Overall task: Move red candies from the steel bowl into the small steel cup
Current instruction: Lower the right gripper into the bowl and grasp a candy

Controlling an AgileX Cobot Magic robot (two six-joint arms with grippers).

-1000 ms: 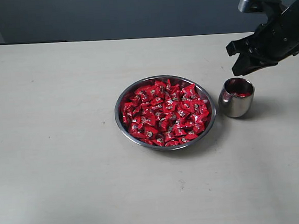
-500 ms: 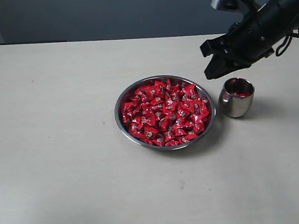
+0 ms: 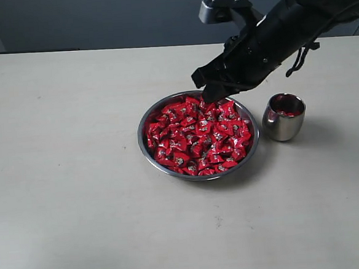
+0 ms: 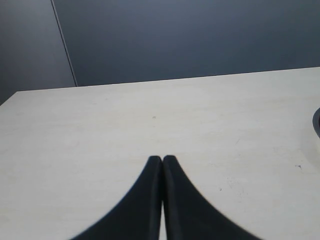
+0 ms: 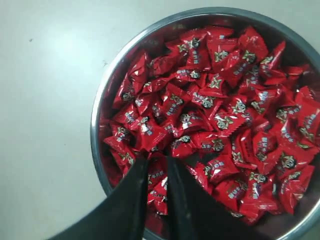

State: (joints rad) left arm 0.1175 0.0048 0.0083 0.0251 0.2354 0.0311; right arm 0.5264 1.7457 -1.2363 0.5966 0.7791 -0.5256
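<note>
The steel bowl [image 3: 141, 137] sat near the middle of the pale worktop [image 3: 65, 179], heaped across its whole floor with red candies [image 3: 195, 136] in crinkled wrappers. Just to its right, close by but not touching it, stood the small steel cup [image 3: 283, 126], upright, with a little red showing inside its mouth. The right arm reached in from the upper right of the exterior view, and the right end effector [image 3: 211, 95] hung over the far rim of the bowl, tips pointing down at the candies. From the right wrist view, its two dark fingers stood slightly parted, with a narrow gap between the tips; nothing was gripped, and wrappers showed through the gap. The tips of the end effector [image 5: 158, 160] were above the pile near one side of the bowl's rim [image 5: 97, 125], and whether they touched the candies [image 5: 215, 120] could not be told. The left end effector [image 4: 162, 159] appeared only in the left wrist view, its fingers pressed flat together with nothing between them, poised over a bare stretch of worktop [image 4: 150, 110] away from the candies.
</note>
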